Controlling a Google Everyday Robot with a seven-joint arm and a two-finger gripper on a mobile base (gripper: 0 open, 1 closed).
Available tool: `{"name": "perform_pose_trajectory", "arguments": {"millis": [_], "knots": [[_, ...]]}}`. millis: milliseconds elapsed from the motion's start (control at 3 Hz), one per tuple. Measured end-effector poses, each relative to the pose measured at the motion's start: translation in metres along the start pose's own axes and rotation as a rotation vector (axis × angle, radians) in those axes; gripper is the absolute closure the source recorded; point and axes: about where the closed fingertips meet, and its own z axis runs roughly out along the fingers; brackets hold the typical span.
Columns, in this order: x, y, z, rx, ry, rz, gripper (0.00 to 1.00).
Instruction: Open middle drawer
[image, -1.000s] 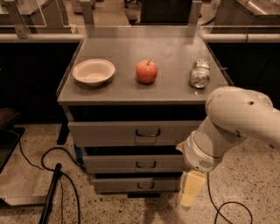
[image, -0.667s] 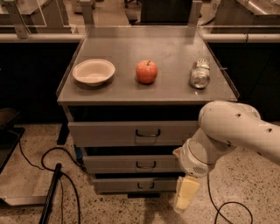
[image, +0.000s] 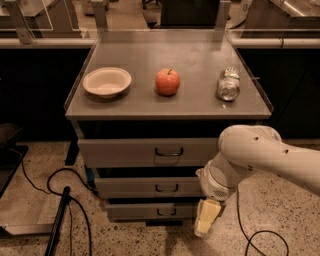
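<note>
Hanging below the table's front right corner, the gripper (image: 206, 221) sits beside the middle drawer's (image: 130, 187) right end; whether it is open I cannot tell.

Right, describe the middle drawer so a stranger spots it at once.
Find the grey cabinet with a bowl, an apple and a can on top. Of the three drawers stacked in its front, the middle drawer is the second down. It looks narrower than the top drawer and wider than the bottom drawer; the gripper hangs just below its right end.
</note>
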Motion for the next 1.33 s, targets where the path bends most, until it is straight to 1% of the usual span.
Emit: {"name": "perform_pose_trajectory", "arguments": {"millis": [333, 667, 1000, 1333], "knots": [[0.005, 0.006, 0.032, -0.057, -0.029, 0.013, 0.00], [0.014, 0.001, 0.094, -0.092, -0.105, 0.066, 0.00], [0.014, 0.001, 0.096, -0.093, -0.107, 0.067, 0.00], [0.009, 0.000, 0.105, -0.096, -0.128, 0.062, 0.00]]}}
